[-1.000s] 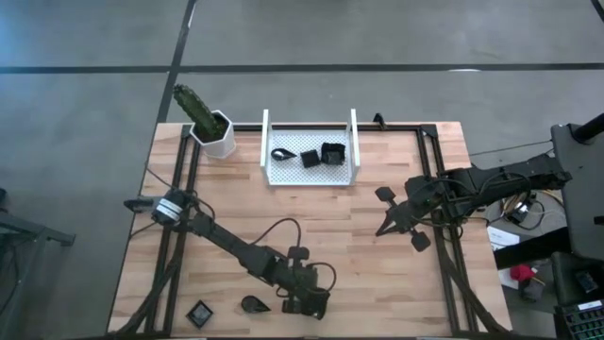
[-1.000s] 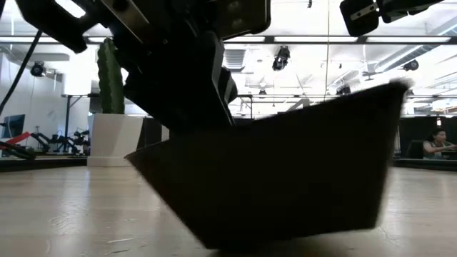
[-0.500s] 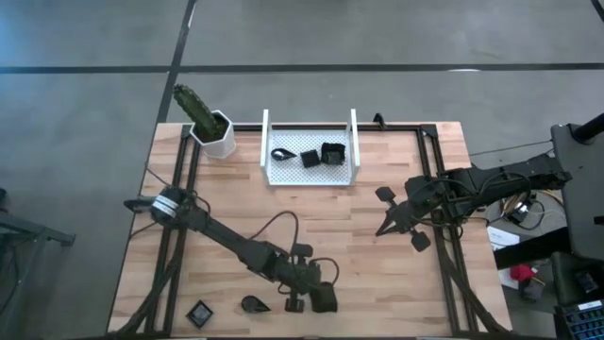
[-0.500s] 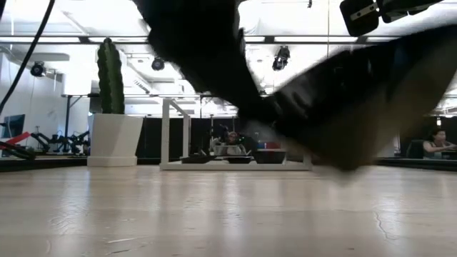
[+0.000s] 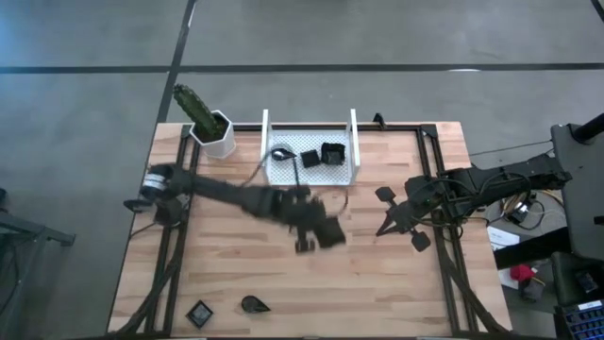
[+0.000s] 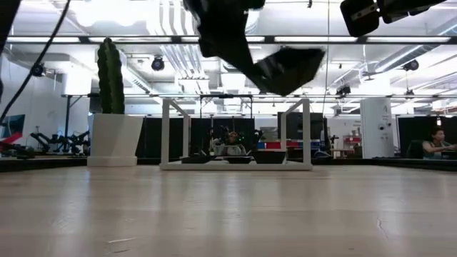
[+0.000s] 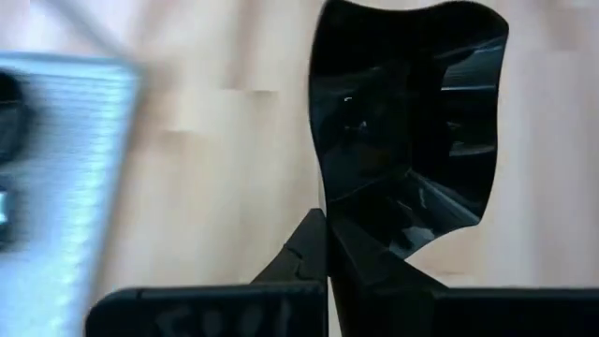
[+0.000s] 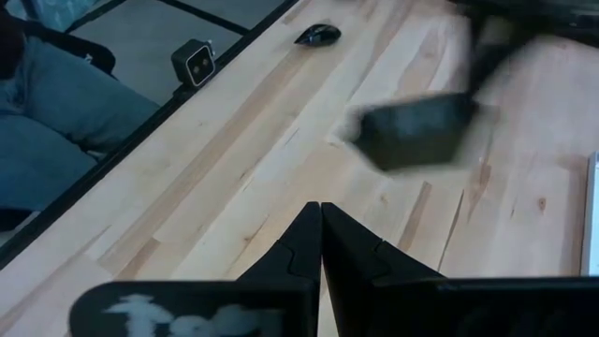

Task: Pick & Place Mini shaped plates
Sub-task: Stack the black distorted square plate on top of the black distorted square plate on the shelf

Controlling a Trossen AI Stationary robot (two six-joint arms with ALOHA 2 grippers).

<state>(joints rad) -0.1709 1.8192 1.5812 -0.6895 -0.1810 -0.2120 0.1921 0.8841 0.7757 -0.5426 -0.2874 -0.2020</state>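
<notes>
**Sam:** Dark and shiny, that little square plate (image 7: 407,140) is up in the air now! A moment ago the left gripper (image 5: 316,236) was low at the near edge of the light wooden table (image 5: 396,293). Now it has swung up to the middle.

**Mia:** Where is it going?

**Sam:** I think to the white tray with holes and tall sides (image 5: 310,174) at the far end. Three small dark plates (image 5: 332,152) sit inside it. So this one is picked up, but not put down yet.

**Mia:** How are the fingers?

**Sam:** Squeezed tight, pinching the plate by its rim. The plate hangs tilted above the table, touching nothing else.

**Mia:** And the other arm?

**Sam:** The right gripper (image 5: 390,223) waits at the right side of the table. Its fingers are pressed together with nothing between them.

**Mia:** Any plates left?

**Sam:** Yes, two near the front left corner: a small dark square plate (image 5: 199,313) and a dark leaf-shaped plate (image 5: 252,304) just beside it. The green cactus in a white pot (image 5: 209,123) stands by the tray.
</notes>
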